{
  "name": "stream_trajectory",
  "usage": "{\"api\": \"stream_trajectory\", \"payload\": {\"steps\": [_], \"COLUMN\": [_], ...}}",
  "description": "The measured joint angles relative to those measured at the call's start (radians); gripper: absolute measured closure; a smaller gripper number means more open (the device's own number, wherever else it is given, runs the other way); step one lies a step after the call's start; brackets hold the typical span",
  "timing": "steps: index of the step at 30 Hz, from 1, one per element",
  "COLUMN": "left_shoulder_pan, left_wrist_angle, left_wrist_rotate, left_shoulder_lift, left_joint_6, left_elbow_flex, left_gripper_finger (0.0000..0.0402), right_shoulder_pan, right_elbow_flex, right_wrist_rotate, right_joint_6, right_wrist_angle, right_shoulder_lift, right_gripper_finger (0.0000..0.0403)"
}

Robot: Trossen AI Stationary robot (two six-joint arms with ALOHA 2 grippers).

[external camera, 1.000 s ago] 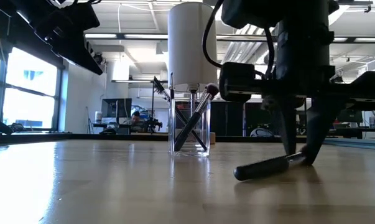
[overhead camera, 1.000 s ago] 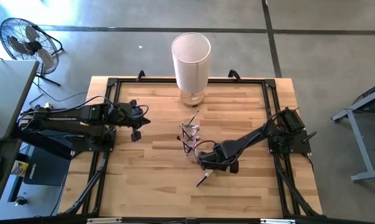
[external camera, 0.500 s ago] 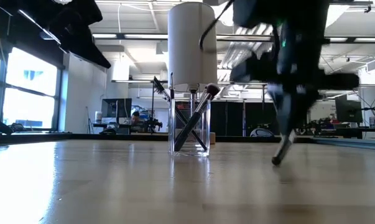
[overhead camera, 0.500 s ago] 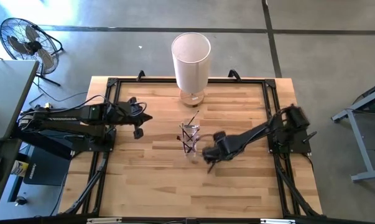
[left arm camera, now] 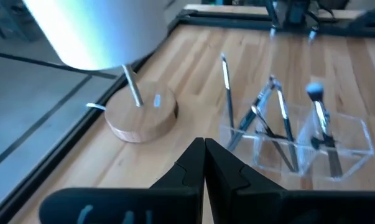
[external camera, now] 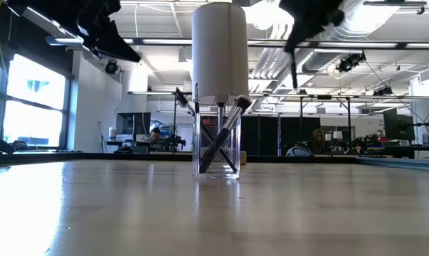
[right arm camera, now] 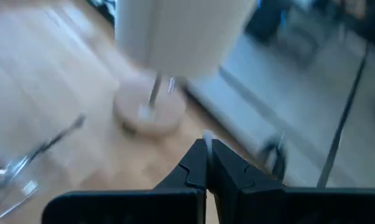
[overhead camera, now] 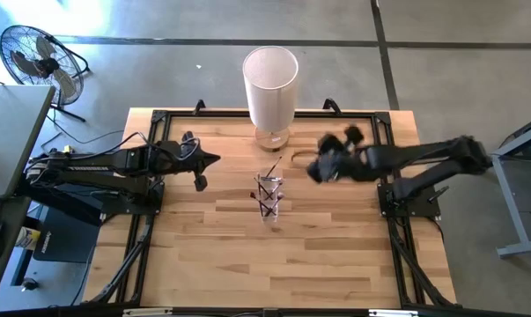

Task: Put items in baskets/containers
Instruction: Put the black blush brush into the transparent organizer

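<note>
A small clear cup [overhead camera: 267, 197] stands at the table's middle with several makeup brushes [external camera: 221, 135] leaning in it, tips up. It also shows in the left wrist view [left arm camera: 299, 140]. My right gripper [overhead camera: 315, 170] is high above the table, to the right of the cup, shut on one dark brush [external camera: 293, 65]. My left gripper [overhead camera: 214, 160] hovers to the left of the cup, shut and empty [left arm camera: 204, 147]. My right gripper pinches the brush between its two fingers near its upper end; a small pale bit [right arm camera: 207, 135] shows between the fingertips. The thin stick [external camera: 293, 71] hangs below the fingers, nearly upright and lifted clear of the table.
A tall white cylinder [overhead camera: 270, 84] on a round wooden base [left arm camera: 142, 112] stands at the far edge behind the cup. A dark metal frame [overhead camera: 151, 132] runs around the table top. Bare wood lies toward the near edge.
My right gripper has taken the brush, which lay on the table near and to the right of the cup. It has lifted the brush, first tip down and slanted, then clear. It has risen high and swung toward the far edge. My left gripper has drifted slightly toward the cup.
</note>
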Motion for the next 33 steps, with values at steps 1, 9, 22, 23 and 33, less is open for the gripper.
{"api": "stream_trajectory", "payload": {"steps": [1,9,22,23,33], "left_shoulder_pan": [0.0,0.0,0.0,0.0,0.0], "left_wrist_angle": [0.006,0.033,0.032,0.031,-0.004], "left_wrist_rotate": [-0.012,-0.06,-0.035,-0.031,-0.012], "left_shoulder_lift": [0.0,0.0,0.0,0.0,0.0], "left_joint_6": [0.0,-0.003,-0.003,-0.003,-0.003], "left_elbow_flex": [0.0,0.0,0.0,0.0,0.0], "left_gripper_finger": [0.0399,0.0399,0.0399,0.0399,0.0399], "right_shoulder_pan": [-0.03,-0.217,-0.294,-0.296,-0.255], "right_elbow_flex": [0.0,0.002,0.002,0.002,0.002], "right_wrist_rotate": [-0.02,-0.567,-0.961,-0.944,-0.786], "right_joint_6": [-0.134,-0.803,-0.845,-0.87,-0.945], "right_wrist_angle": [0.083,0.709,1.041,1.028,0.977], "right_shoulder_lift": [-0.022,-0.024,0.257,0.272,0.416], "right_gripper_finger": [0.0402,0.0402,0.0403,0.0403,0.0403]}}
